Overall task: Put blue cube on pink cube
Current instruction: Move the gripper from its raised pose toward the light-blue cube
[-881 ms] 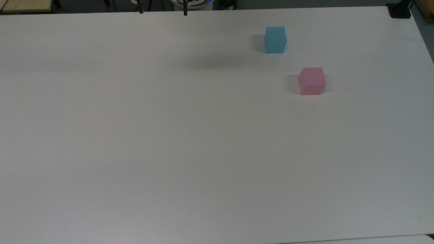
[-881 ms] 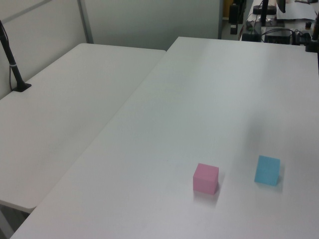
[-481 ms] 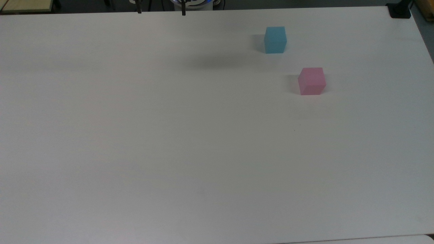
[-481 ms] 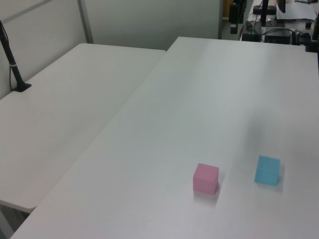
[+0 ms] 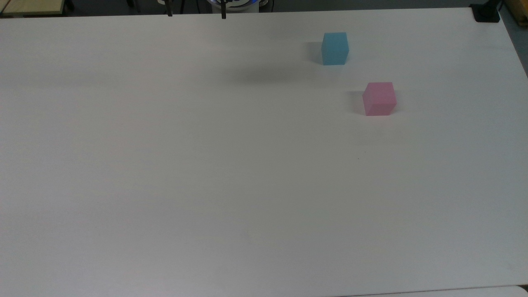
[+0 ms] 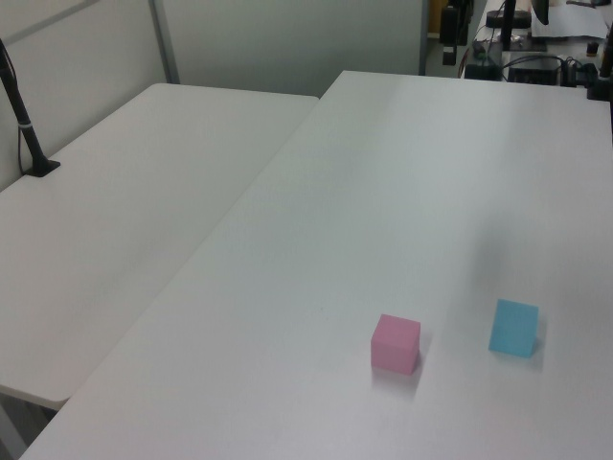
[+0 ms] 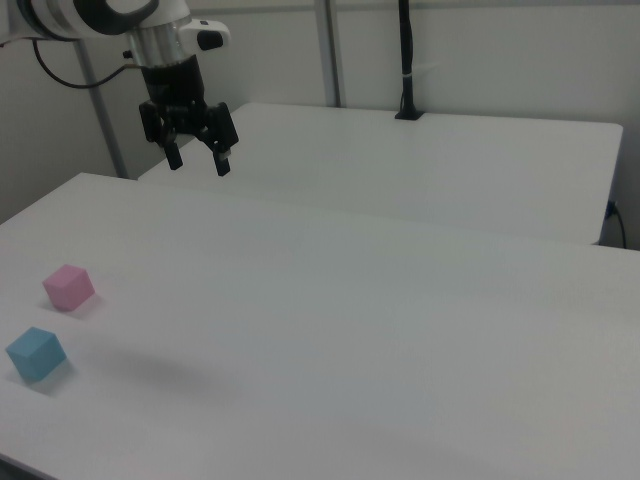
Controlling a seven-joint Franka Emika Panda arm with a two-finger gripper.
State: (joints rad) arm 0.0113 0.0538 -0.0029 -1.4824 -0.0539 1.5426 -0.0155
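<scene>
Two small cubes sit apart on the white table (image 5: 206,165), untouched: the blue cube (image 5: 335,48) near the far edge in the top view, the pink cube (image 5: 379,98) just nearer its right edge. High above the table in the right view, the gripper (image 7: 197,160) hangs with fingers spread, holding nothing. Blue looks light, soft and foam-like; pinch opposite flat sides gently. Most of the arm is cut off.
</scene>
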